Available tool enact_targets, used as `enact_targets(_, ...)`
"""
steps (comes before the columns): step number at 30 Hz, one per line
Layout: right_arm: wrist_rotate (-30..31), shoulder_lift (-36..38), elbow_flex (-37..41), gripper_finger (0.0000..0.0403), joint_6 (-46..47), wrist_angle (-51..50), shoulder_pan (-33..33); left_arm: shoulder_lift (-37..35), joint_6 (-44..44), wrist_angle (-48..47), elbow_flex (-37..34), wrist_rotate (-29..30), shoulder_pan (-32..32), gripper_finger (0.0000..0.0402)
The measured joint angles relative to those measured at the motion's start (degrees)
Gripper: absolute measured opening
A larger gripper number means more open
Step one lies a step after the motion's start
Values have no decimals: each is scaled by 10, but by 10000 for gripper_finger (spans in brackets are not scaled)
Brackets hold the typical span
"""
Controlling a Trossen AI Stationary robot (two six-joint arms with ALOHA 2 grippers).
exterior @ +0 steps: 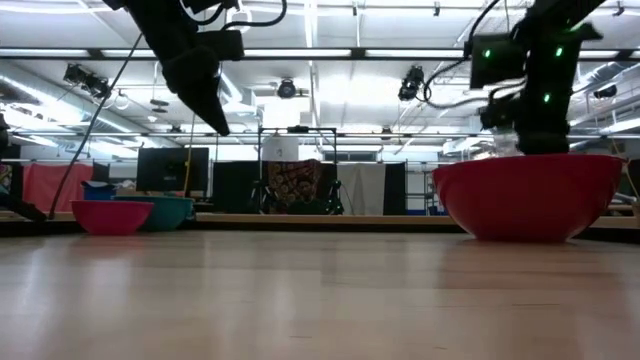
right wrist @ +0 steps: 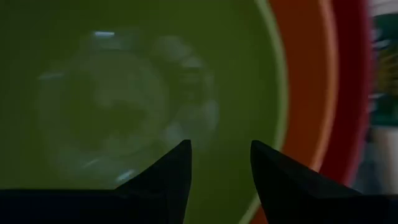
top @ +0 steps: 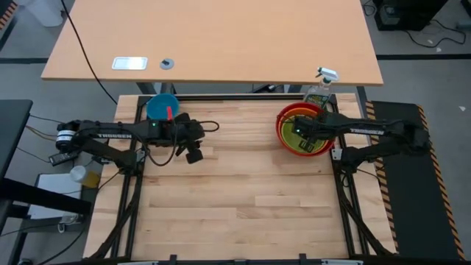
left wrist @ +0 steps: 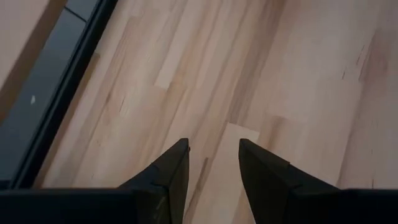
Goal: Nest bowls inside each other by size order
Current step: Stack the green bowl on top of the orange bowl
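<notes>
The red bowl [top: 282, 126] stands at the table's far right with the orange bowl [top: 291, 115] and the lime green bowl [top: 312, 144] nested in it. My right gripper [top: 300, 132] is open over the green bowl's inside [right wrist: 124, 106]; in the low view the red bowl's wall [exterior: 525, 195] hides its fingertips. The blue bowl [top: 160, 107] rests at the far left, and the pink bowl [top: 171, 114] beside it is mostly hidden by my left arm. Both show in the low view, pink [exterior: 110, 215] and blue [exterior: 168, 210]. My left gripper [top: 193, 153] is open and empty above bare wood [left wrist: 214, 149].
A clear spray bottle [top: 321, 87] stands just behind the red bowl at the table's far edge. A second, lighter table [top: 213, 40] lies beyond. Bare wood [top: 235, 199] spans the table's middle and near half.
</notes>
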State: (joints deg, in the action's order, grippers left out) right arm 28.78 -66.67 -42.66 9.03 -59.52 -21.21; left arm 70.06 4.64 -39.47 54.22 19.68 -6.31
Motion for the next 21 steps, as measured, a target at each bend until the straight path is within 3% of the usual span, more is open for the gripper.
enact_targets(4, 86, -55, 1, 171, -31, 49, -7, 0, -10, 3, 0, 0, 0, 141)
enact_targets(11, 108, -144, -9, 171, 21, 51, -35, 0, -17, 3, 0, -1, 8, 141)
enact_targets(14, 116, -176, -25, 171, 43, 7, -55, 0, -24, 3, 0, -2, 8, 141)
enact_targets(21, 164, -158, -88, 170, 67, -64, -39, 0, -29, 2, 0, -2, 8, 141)
